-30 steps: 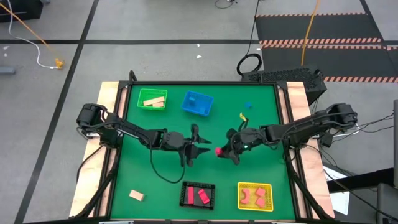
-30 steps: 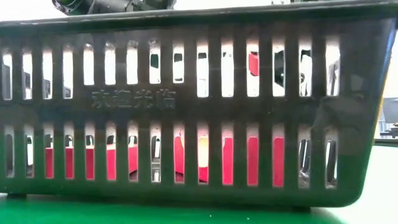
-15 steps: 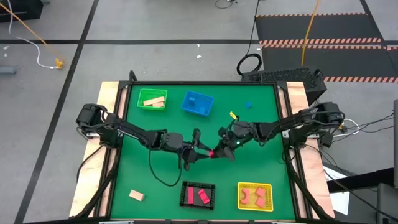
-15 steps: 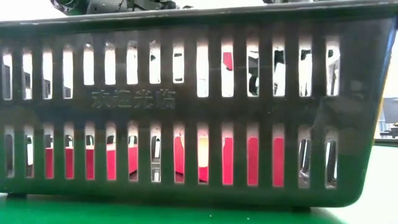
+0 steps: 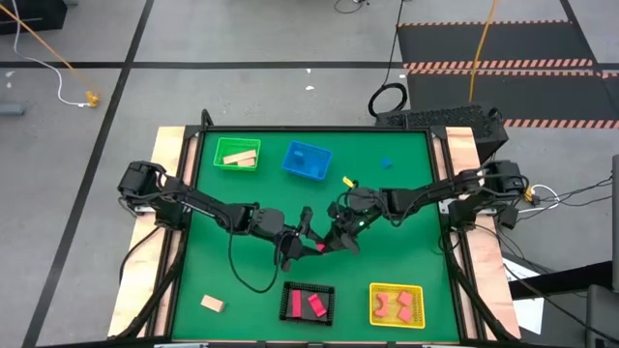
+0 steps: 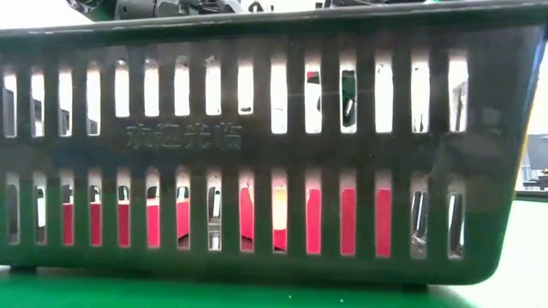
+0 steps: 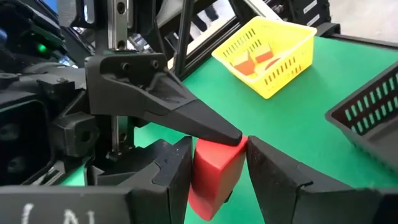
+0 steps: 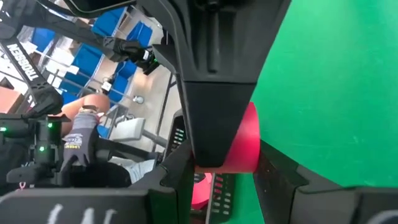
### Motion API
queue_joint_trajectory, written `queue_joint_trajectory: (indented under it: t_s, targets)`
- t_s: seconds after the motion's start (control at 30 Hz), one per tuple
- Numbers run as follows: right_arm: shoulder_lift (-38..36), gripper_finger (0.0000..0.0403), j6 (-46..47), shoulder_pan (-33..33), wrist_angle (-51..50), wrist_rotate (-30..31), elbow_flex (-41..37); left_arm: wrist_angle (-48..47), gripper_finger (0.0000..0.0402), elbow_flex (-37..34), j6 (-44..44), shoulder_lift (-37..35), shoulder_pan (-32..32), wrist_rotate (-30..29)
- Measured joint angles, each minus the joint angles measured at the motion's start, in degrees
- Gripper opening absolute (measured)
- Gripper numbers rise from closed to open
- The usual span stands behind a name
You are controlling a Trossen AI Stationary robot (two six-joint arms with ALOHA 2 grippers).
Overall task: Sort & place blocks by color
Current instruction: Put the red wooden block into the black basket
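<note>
A pink-red block hangs above the middle of the green table, where my two grippers meet tip to tip. My right gripper, reaching in from the right, is shut on it; the right wrist view shows the block between its fingers. My left gripper comes from the left. Its open fingers stand close on either side of the same block. Whether they touch it I cannot tell. My right gripper pinches the pink-red block's two opposite faces between its two fingers, one of which lies on the block's upper end. It comes nearly level from the table's right. The block is lifted clear of the table. My left gripper: touching or not, I cannot tell.
A black basket with pink-red blocks and a yellow basket stand at the near edge. A green basket and a blue one stand at the far side. A tan block and a blue block lie loose.
My right gripper has carried the pink-red block toward the table's left and a little toward its near edge, turning as it went, until the block came between my left gripper's fingers. My left gripper has stayed in place and swung its fingers toward the block.
</note>
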Motion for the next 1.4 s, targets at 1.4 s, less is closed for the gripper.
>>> queue_joint_trajectory:
  t_s: [1.4]
  targets:
    - [-7.64,0.027,-3.2,-14.7,-22.26,-16.15,0.96,-2.21,0.0086,-0.07,-18.31,0.17,-2.23,-2.68]
